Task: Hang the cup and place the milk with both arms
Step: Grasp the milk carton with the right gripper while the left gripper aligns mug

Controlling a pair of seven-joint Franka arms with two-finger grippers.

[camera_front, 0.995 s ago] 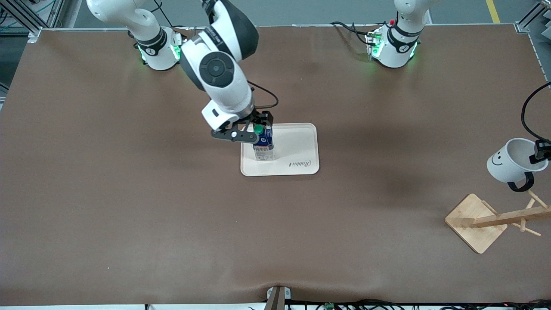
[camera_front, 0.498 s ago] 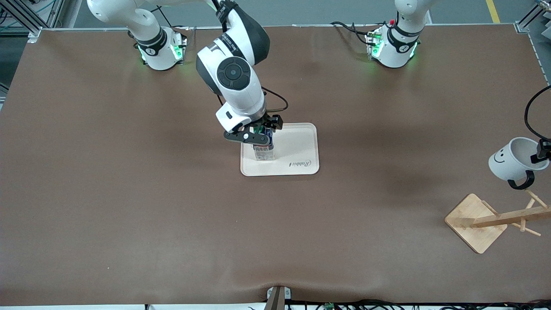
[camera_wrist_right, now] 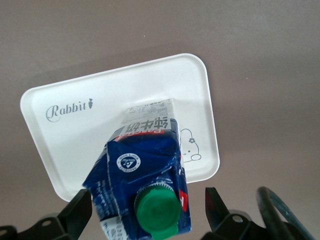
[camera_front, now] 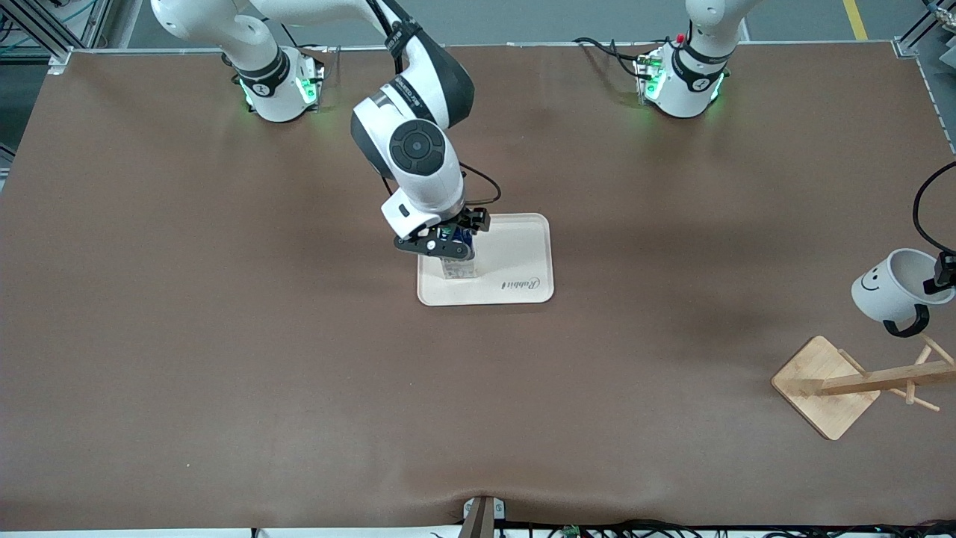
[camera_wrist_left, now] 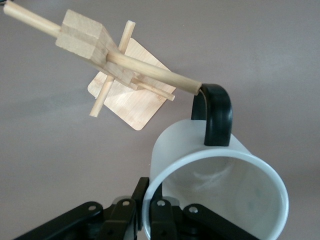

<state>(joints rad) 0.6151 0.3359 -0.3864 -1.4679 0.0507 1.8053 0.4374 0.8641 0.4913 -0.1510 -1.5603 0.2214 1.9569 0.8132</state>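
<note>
Milk stood on tray, mid-frame; my right gripper had dropped lower, fingers apart. Left gripper, clamping cup, sank toward rack.

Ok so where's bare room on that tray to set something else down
The tray is bare toward the left arm's end, from the milk across to the Rabbit lettering. The right arm's end is crowded: the right gripper is at the milk there.
</note>
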